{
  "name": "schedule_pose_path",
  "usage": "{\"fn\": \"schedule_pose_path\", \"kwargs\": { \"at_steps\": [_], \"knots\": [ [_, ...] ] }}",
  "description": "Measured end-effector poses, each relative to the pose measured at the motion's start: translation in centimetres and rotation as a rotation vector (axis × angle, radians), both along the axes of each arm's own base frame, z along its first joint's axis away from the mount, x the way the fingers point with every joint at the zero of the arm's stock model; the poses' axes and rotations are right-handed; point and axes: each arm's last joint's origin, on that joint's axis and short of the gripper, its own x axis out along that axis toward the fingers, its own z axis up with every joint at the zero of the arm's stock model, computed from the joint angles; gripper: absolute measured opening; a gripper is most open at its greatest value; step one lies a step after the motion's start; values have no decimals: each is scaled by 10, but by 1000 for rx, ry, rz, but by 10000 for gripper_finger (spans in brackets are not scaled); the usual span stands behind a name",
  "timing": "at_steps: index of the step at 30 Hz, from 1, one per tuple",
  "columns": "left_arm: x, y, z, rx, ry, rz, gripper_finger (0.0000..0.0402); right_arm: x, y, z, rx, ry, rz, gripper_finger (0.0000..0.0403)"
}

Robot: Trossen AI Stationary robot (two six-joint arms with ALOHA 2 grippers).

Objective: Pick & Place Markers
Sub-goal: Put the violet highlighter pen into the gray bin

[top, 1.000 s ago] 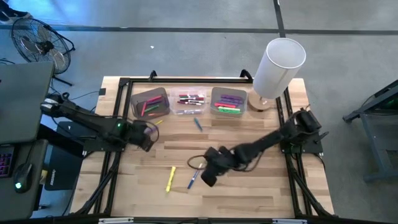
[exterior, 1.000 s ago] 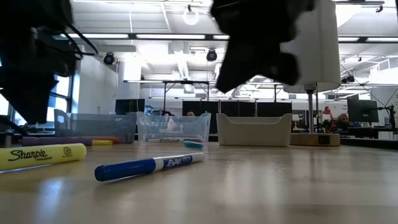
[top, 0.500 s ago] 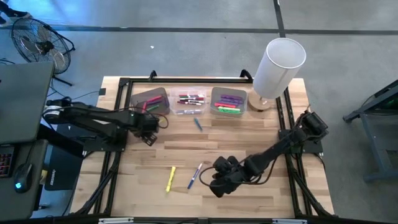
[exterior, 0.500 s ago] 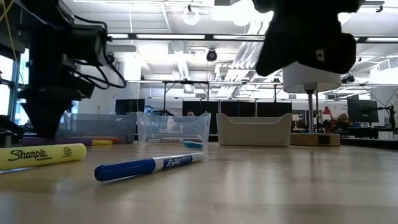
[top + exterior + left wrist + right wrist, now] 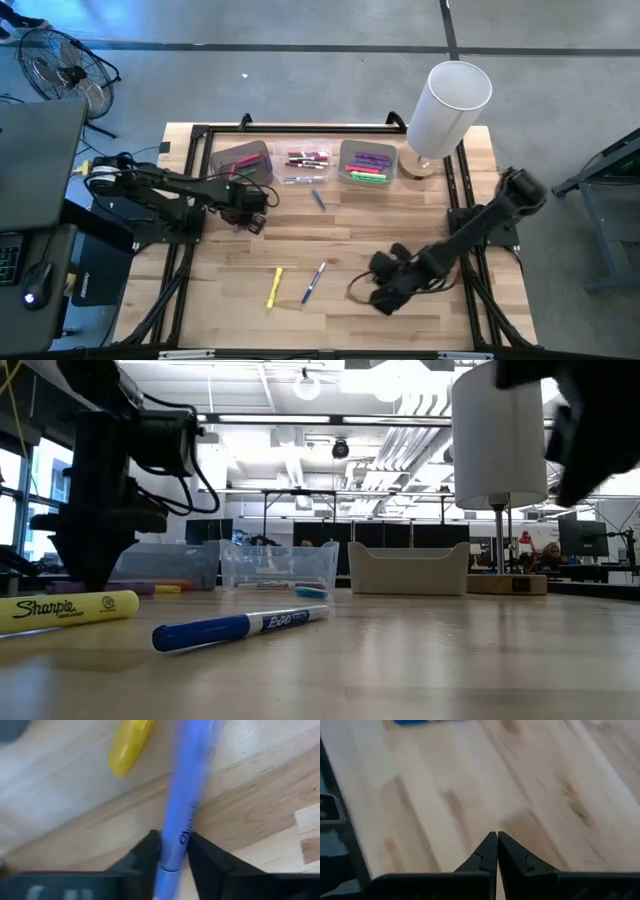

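Observation:
My left gripper [image 5: 248, 210] points down at the table just in front of the left grey bin [image 5: 242, 162], shut on a purple marker [image 5: 182, 795] that lies flat on the wood. A short yellow marker [image 5: 131, 745] lies beside it. Nearer the front lie a yellow Sharpie [image 5: 273, 287] and a blue Expo marker [image 5: 314, 282]; a teal marker [image 5: 317, 199] lies before the clear bin [image 5: 305, 165]. My right gripper [image 5: 383, 297] hangs shut and empty over bare wood, to the right of the blue marker. My left gripper pinches the purple marker's barrel near one end [image 5: 172, 851] between its two fingers [image 5: 147, 855]. The fingers come from above, pointing down, one on each long side. The marker lies flat on the table.
Three bins with several markers stand in a row at the back, the third [image 5: 367, 163] on the right. A tall white lamp [image 5: 448, 105] stands at the back right. Bare wood lies around the right gripper [image 5: 496, 840].
My left gripper has swung toward the table's right and come down to the tabletop over the purple marker. My right gripper has moved from beside the blue marker toward the table's right edge, staying shut and empty. The markers have not moved.

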Motion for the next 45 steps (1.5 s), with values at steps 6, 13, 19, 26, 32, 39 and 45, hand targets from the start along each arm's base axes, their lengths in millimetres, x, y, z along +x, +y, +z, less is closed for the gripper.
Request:
{"fn": "schedule_pose_path", "kwargs": {
  "at_steps": [6, 13, 19, 26, 32, 39, 45],
  "knots": [
    [26, -19, 24, -75, -122, 72, 52, -75, -25, -13, 103, -64, -54, 0],
    [56, -46, 78, -66, -279, 74, 52, -131, -60, -30, 158, -100, -64, 0],
    [92, -53, 139, 123, -481, 34, 52, -148, -88, -42, 86, -193, -63, 0],
    [157, -25, 168, 246, -515, -209, 52, -145, -109, -43, 16, -367, 28, 0],
    [223, 23, 169, 240, -565, -373, 52, -137, -130, -45, -15, -508, 130, 0],
    [269, 97, 166, 252, -629, -470, 52, -133, -151, -47, -55, -514, 119, 0],
    [286, 151, 143, 258, -684, -537, 52, -130, -165, -46, -45, -515, 53, 0]
  ]
}}
